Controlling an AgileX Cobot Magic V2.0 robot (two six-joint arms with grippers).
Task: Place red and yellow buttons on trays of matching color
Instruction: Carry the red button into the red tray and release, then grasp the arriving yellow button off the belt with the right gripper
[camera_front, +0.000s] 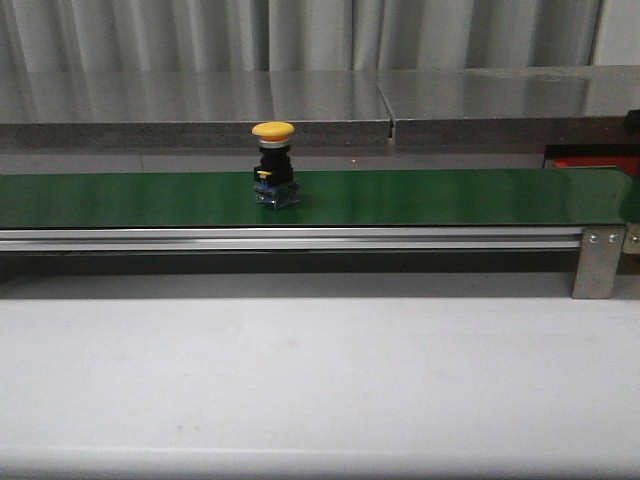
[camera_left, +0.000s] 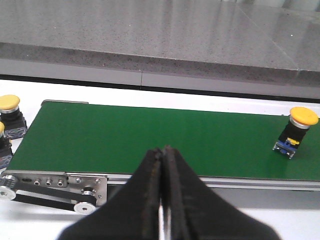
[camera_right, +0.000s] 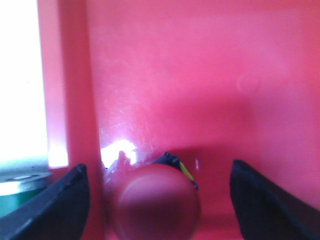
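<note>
Red button (camera_right: 155, 202) sits in red tray (camera_right: 210, 75) between right claw's (camera_right: 159, 200) spread fingers; left claw (camera_left: 162, 200) pinched together, empty; yellow button (camera_front: 274, 165) mid-belt (camera_front: 450, 195): probably light, rigid, top-heavy, best gripped below slick cap.

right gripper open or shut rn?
Open. In its wrist view the right gripper has its fingers spread wide, the red button loose between them on the red tray.
</note>
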